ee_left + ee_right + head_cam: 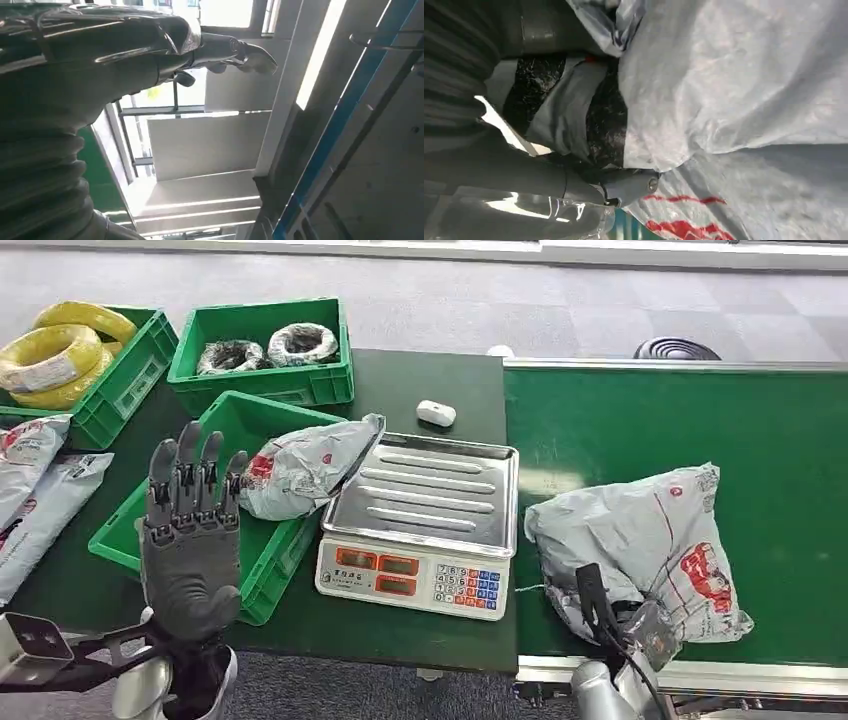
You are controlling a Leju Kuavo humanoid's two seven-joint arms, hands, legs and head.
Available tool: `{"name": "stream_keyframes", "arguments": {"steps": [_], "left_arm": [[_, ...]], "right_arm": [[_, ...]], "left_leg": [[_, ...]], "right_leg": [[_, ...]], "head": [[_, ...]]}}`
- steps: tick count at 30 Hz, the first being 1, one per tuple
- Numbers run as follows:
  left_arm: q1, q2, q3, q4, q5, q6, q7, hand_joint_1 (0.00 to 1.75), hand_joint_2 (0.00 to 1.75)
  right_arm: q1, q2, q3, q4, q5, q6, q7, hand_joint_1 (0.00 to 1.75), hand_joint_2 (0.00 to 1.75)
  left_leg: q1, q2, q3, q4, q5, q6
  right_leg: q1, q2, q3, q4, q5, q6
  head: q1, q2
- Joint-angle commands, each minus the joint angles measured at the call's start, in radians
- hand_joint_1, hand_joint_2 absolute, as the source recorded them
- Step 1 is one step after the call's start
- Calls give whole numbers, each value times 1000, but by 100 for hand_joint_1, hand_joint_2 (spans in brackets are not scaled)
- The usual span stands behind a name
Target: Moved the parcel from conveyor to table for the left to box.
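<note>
Head view – task item: one grey parcel (640,545) with red print lies on the green conveyor (700,420), at its near edge, just beside the scale (425,525).
Head view – right robot hand (625,625): at the parcel's near edge, touching the bag. Whether its fingers are closed on the film cannot be told from here.
Head view – left robot hand (190,530): raised upright over the near green crate (255,560), fingers spread, holding nothing.
Head view – table (400,380): dark surface carrying the scale, the crates and a small white object (436,413).
Head view – count: three green crates; one holds yellow coils (55,350), one holds two wrapped rolls (265,347), and the near one has a second grey parcel (305,470) resting on its rim and touching the scale pan. Two more bags (35,485) lie at the table's left edge. One scale.
Left wrist view – left robot hand (100,60): fingers extended, apart, with nothing between them; ceiling and windows lie behind.
Right wrist view – right robot hand (574,130): dark fingers and thumb pressed into the grey film of the parcel, with a fold of bag between them; judged to be pinching the parcel.
Step in hand: judged to be the grasp on the conveyor, before the lift.
Next move calls for: a firm hold on slack film, a lift clear of the conveyor's edge, then a carry across to the table within the left robot hand's reach.
Risk: the loose bag may slip or sag.
</note>
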Motion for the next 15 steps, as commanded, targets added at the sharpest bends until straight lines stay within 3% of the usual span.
{"name": "stream_keyframes", "arguments": {"steps": [1,5,7,9,10,12,15], "left_arm": [[-13,11,2,41,-3,-3,3,0,175],[-13,11,4,43,-4,-4,2,0,175],[-13,9,10,46,-12,-5,-7,0,175],[-14,10,13,49,-15,-7,-11,0,175],[-15,11,14,54,-22,-10,-18,0,175],[-18,14,16,61,-32,-9,-31,0,175],[-18,17,17,68,-37,-6,-43,0,175]], "right_arm": [[16,-6,-76,75,-32,6,-74,175,175],[11,-2,-77,74,-37,6,-83,175,175],[-2,16,-89,92,-86,6,-200,175,175],[-6,29,-80,88,-83,6,-224,175,175],[-24,36,-75,137,-113,6,-293,175,175],[-18,81,-38,65,-133,6,-416,175,175],[-19,161,-20,-106,-290,6,-644,175,175]], "left_leg": [[0,1,-2,-2,2,-1],[0,0,-1,-1,2,-1],[0,1,-2,-2,2,-1],[1,1,0,0,0,-1],[1,2,-2,-2,2,-1],[1,5,-3,-2,2,-1],[1,8,-4,-1,2,-1]], "right_leg": [[0,-4,-2,-1,2,0],[1,-4,-1,-1,1,0],[1,-4,-2,-1,2,0],[2,-1,0,-1,1,0],[1,-2,-2,-1,2,0],[2,0,-4,-1,3,0],[2,2,-5,1,3,-1]], "head": [[0,0],[0,0],[0,0],[0,0],[0,0],[0,0],[0,0]]}}
